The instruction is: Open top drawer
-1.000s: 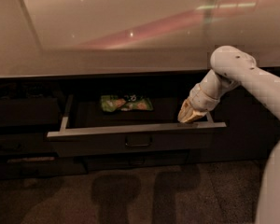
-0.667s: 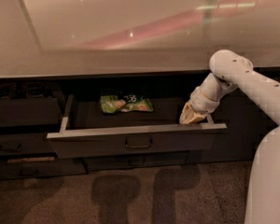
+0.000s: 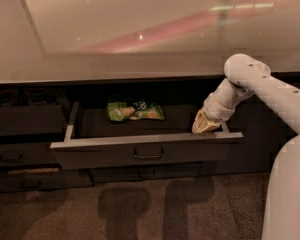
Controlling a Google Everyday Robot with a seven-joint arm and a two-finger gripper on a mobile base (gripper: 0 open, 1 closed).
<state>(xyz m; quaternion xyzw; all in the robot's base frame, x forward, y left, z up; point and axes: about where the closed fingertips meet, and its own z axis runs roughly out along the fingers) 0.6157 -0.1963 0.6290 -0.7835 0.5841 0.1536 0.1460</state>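
The top drawer stands pulled out under the counter, its dark grey front carrying a small loop handle at centre and pale rims along the tray. A green snack bag lies at the back of the tray. My gripper hangs at the drawer's right end, just behind the front rim, with the white arm reaching in from the right.
A pale glossy countertop runs above the drawer. Narrower dark drawer fronts sit at the left and below. Carpeted floor lies in front, with shadows on it. The arm's white body fills the lower right corner.
The gripper has barely moved at the drawer's right end. The drawer stays pulled out as before.
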